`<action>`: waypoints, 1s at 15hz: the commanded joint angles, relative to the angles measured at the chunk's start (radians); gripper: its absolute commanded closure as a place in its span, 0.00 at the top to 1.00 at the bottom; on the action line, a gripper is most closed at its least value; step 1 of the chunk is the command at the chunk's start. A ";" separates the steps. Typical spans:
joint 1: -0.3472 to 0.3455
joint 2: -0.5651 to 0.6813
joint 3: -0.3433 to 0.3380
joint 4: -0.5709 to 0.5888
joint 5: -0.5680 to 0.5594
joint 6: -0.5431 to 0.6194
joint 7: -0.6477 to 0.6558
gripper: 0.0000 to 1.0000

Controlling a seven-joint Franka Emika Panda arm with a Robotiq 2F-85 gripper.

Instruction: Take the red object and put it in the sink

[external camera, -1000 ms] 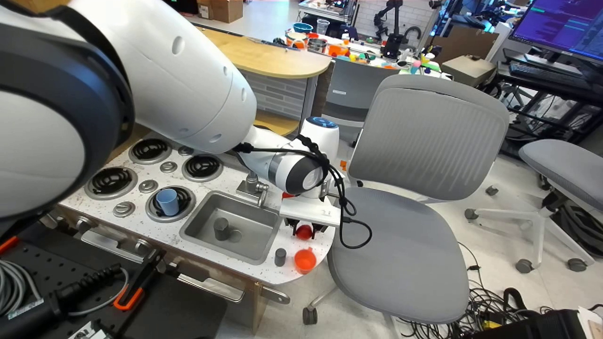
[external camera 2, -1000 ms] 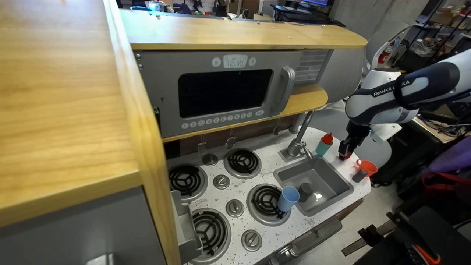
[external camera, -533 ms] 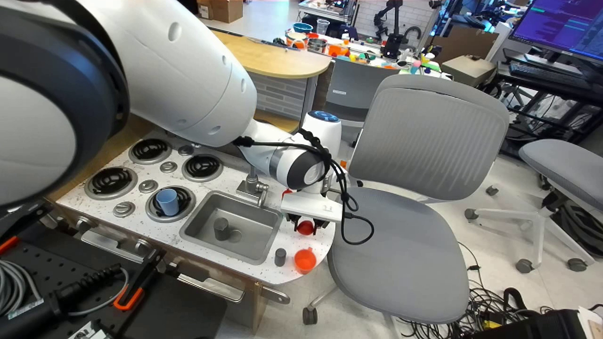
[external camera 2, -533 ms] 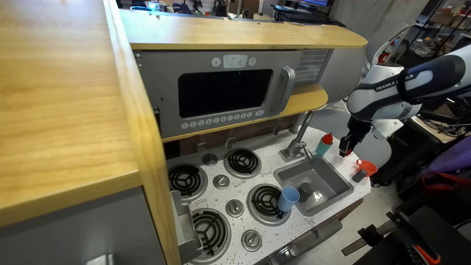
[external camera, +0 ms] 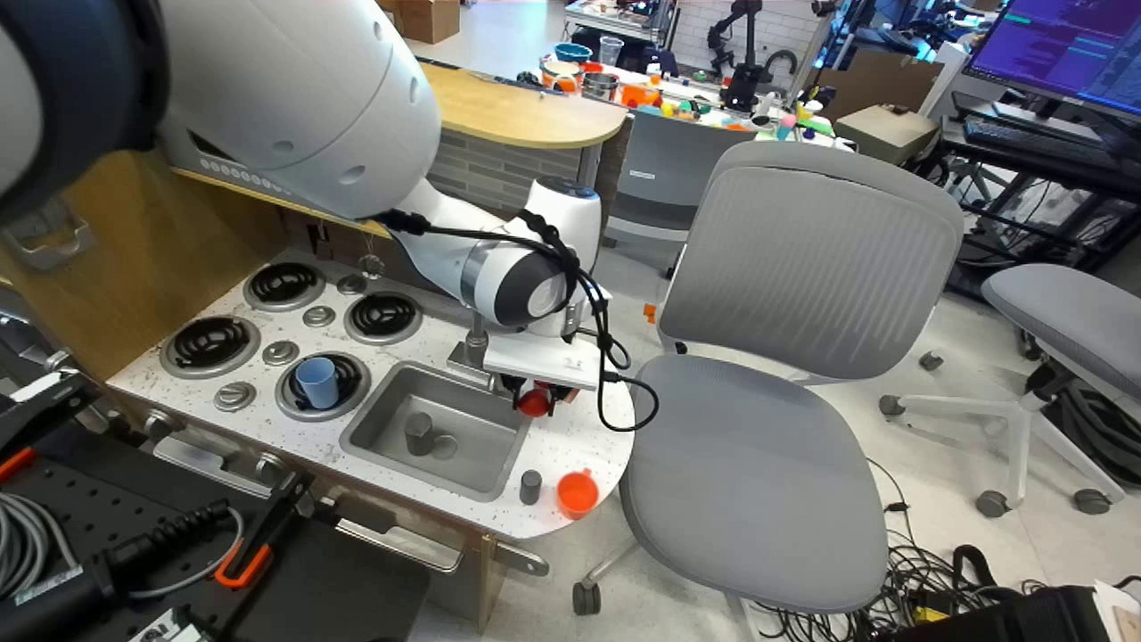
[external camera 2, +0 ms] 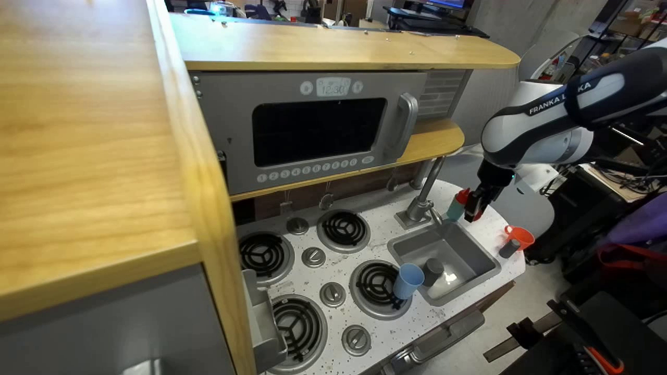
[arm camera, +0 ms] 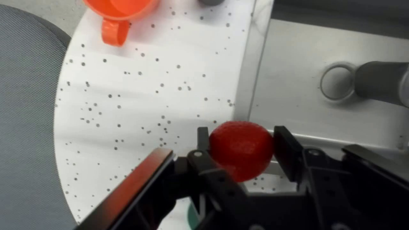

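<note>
Fingers (arm camera: 288,153) clasping the red object (arm camera: 241,149), near the grey sink (arm camera: 287,80), orange cup (external camera: 578,496) on the white counter (arm camera: 143,105)

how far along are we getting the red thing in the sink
Done: the gripper is shut on the roundish red piece. In hand: getting it across; the piece overlaps a corner of the sink in the wrist view. Left: it isn't inside yet, so probably a move farther over and a release.
</note>
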 commanded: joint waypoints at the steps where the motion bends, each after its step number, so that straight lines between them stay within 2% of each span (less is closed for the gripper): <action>1: 0.023 -0.078 0.019 -0.129 -0.007 0.057 0.055 0.27; 4: 0.038 -0.102 0.013 -0.175 0.000 0.054 0.111 0.27; 7: 0.024 -0.121 0.011 -0.219 0.011 0.059 0.146 0.27; 15: 0.040 -0.107 0.015 -0.206 0.009 0.073 0.194 0.27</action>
